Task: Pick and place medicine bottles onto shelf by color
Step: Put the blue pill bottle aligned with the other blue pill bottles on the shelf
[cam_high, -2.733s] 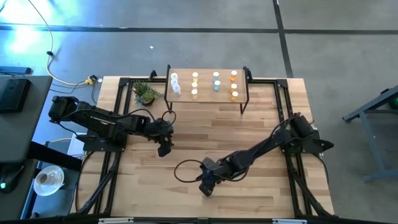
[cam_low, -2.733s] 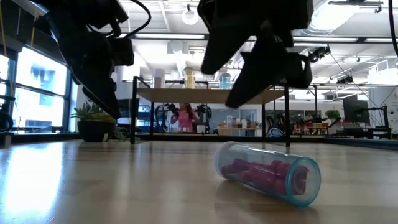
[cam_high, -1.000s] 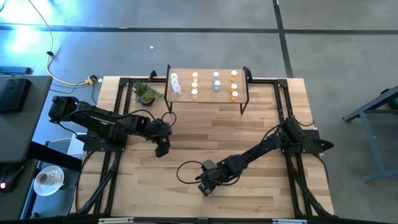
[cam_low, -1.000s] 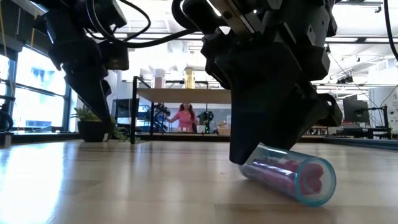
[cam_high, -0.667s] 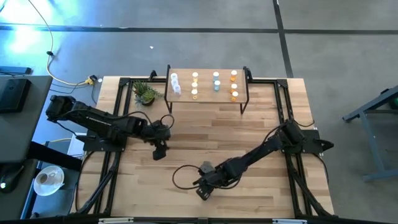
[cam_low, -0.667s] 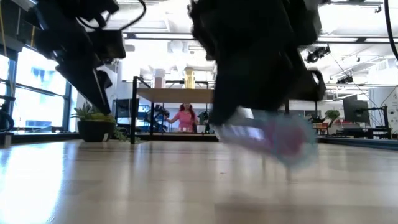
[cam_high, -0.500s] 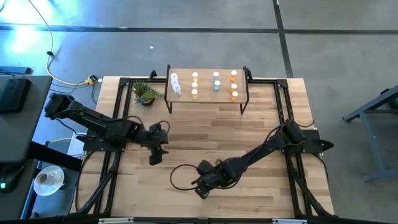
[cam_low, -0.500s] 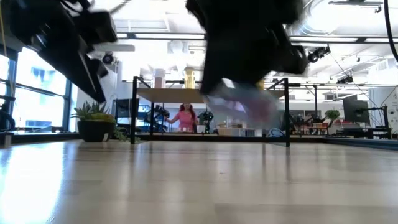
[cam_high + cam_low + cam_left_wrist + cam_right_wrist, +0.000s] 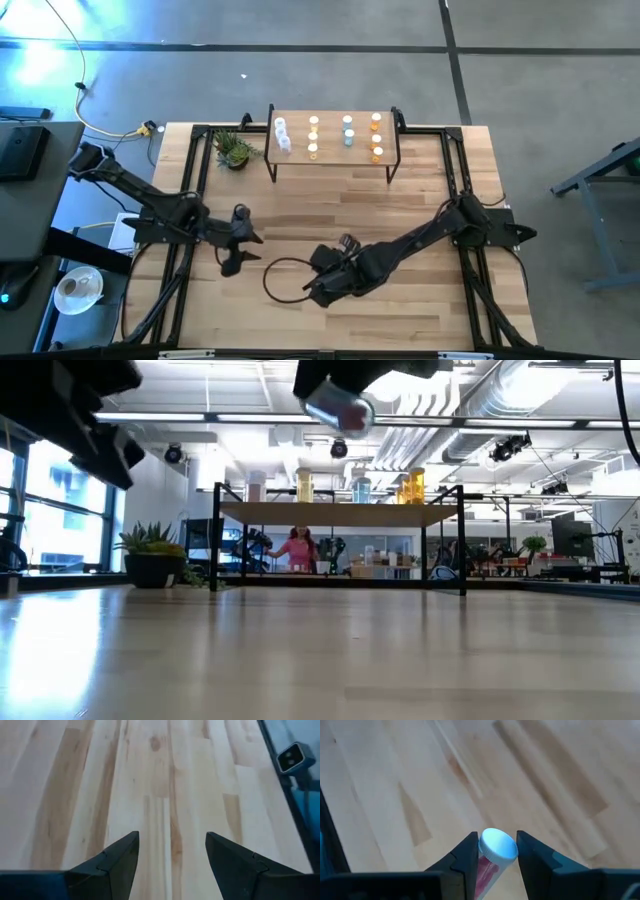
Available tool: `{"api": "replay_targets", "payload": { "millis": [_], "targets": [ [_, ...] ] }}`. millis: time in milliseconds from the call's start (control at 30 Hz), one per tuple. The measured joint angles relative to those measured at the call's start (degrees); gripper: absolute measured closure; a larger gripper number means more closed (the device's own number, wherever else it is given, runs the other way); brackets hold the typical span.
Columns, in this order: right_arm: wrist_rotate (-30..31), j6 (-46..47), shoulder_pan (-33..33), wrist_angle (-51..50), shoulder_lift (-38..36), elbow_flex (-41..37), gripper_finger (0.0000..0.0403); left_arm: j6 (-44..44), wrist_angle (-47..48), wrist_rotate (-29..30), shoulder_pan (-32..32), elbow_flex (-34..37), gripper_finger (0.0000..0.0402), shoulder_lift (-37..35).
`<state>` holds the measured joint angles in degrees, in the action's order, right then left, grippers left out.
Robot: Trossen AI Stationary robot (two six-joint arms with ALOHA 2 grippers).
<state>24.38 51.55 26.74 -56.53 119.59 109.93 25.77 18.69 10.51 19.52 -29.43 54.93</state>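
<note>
In the right wrist and low views is the white-capped, pink-filled bottle seen clamped by the right gripper; the left gripper is spread, empty.

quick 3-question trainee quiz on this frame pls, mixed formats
1. True or false: the right gripper is shut on a clear white-capped bottle of pink pills.
2. The empty left gripper is: A) shut B) open C) holding a plant.
3. Fill in: the held bottle hangs lifted off the ____ tabletop, away from the small light-wood shelf on black legs.

Key: 1 true; 2 B; 3 wooden.
</note>
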Motion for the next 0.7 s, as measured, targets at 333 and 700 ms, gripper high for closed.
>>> {"api": "replay_targets", "payload": {
  "millis": [333,700],
  "targets": [
    [6.9,-10.7,-2.9,-8.9,0.0,11.9,0.0299,0.1,-5.8,-0.9,0.4,10.0,0.0181,-15.0],
    [18.7,-16.0,-4.7,-23.8,-0.1,24.0,0.0299,-1.5,-6.7,1.4,0.4,17.8,0.0181,-30.8]
  ]
}}
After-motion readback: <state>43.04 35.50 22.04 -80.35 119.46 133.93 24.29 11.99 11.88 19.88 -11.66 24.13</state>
